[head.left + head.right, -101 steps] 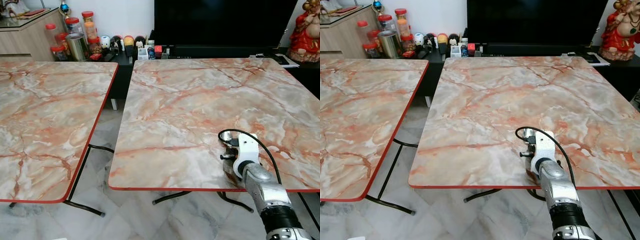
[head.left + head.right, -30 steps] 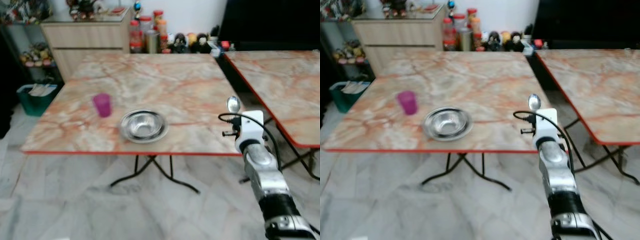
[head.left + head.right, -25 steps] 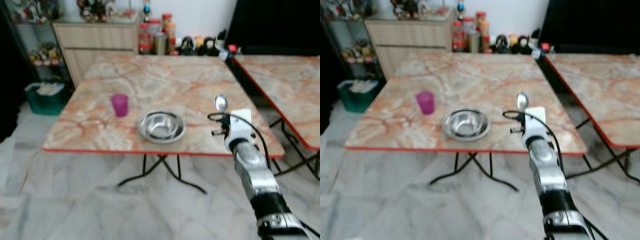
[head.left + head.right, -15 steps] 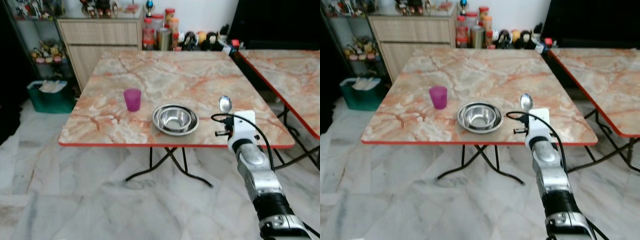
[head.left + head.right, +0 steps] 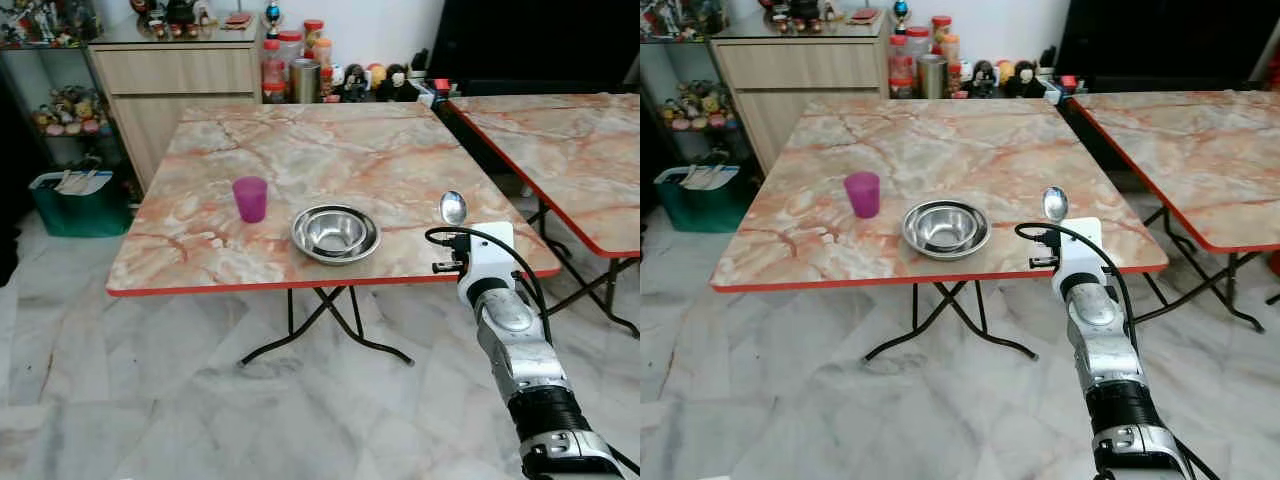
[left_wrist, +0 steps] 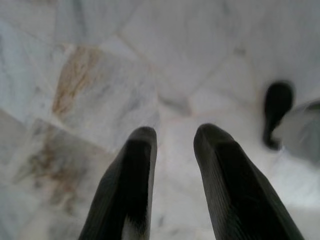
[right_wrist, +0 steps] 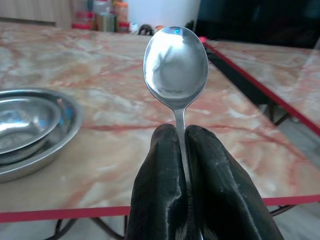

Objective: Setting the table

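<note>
My right gripper point(image 7: 181, 137) is shut on the handle of a metal spoon point(image 7: 175, 67), which stands upright with its bowl point(image 5: 453, 207) above the wrist. It hovers over the near right corner of a marble table point(image 5: 210, 255) with a red edge. A steel bowl point(image 5: 335, 232) rests near the table's front edge, left of the spoon. Further left stands a purple cup point(image 5: 250, 198). My left gripper point(image 6: 172, 137) hangs open over the tiled floor, holding nothing.
A second marble table point(image 5: 560, 140) stands to the right, with a gap between the two. A wooden cabinet point(image 5: 180, 75) and jars point(image 5: 290, 65) line the back wall. A teal bin point(image 5: 75, 200) sits on the floor at the left.
The camera has swung from the bare right table to the left table. The right gripper now holds the spoon upright. Since half a second ago the view has shifted slightly.
</note>
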{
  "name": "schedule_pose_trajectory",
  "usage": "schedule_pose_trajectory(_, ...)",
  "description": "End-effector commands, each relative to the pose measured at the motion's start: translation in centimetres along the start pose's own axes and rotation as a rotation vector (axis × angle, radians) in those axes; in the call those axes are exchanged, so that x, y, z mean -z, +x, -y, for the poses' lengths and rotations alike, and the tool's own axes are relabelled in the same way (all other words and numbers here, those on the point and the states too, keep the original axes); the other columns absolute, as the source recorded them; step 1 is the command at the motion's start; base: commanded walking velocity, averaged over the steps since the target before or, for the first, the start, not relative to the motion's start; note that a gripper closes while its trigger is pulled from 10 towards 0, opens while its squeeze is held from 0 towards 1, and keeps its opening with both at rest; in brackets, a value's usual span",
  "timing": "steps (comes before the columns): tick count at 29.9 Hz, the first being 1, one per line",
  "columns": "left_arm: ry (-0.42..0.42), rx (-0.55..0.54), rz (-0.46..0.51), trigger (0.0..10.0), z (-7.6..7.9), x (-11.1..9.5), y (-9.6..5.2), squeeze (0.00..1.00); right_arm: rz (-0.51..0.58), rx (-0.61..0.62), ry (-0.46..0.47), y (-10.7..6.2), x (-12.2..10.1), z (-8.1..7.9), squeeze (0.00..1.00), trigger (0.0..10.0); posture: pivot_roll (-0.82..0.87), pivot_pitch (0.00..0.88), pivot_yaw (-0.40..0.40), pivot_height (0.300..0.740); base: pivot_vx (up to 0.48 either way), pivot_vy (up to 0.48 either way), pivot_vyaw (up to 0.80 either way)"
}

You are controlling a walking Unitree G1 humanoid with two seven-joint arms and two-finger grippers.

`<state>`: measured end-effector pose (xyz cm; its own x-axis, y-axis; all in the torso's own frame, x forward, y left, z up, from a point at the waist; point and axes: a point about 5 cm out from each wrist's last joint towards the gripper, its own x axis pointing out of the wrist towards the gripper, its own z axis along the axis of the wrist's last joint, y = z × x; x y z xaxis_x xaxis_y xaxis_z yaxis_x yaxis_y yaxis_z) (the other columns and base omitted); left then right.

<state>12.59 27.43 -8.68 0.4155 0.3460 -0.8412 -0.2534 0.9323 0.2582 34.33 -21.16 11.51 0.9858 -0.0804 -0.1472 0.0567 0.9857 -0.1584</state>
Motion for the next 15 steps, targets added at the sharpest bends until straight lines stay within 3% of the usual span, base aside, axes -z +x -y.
schedule_pose_trajectory(1, 0.007, -0.004, -0.027, 10.0, -0.11, 1.0, -0.14, 0.0, 0.024, -0.005, -0.013, 0.26, -0.84, -0.2, 0.0, 10.0, 0.04, 0.0, -0.011, 0.732, 0.285, 0.0, 0.0)
schedule_pose_trajectory(4, 0.009, -0.004, -0.027, 10.0, -0.12, 1.01, -0.15, 0.0, 0.031, -0.015, -0.041, 0.22, -0.82, -0.23, 0.0, 10.0, 0.04, 0.0, -0.009, 0.732, 0.292, 0.0, 0.0)
schedule_pose_trajectory(7, 0.013, -0.005, -0.026, 10.0, -0.14, 0.98, -0.14, 0.0, 0.017, 0.004, 0.005, 0.21, -0.62, -0.13, 0.0, 10.0, 0.04, 0.0, -0.008, 0.732, 0.29, 0.0, 0.27)
schedule_pose_trajectory(15, 0.013, -0.004, -0.027, 10.0, -0.17, 0.97, -0.14, 0.0, 0.021, 0.008, 0.006, 0.19, -0.61, -0.07, 0.0, 10.0, 0.04, 0.0, -0.006, 0.732, 0.292, 0.0, 0.0)
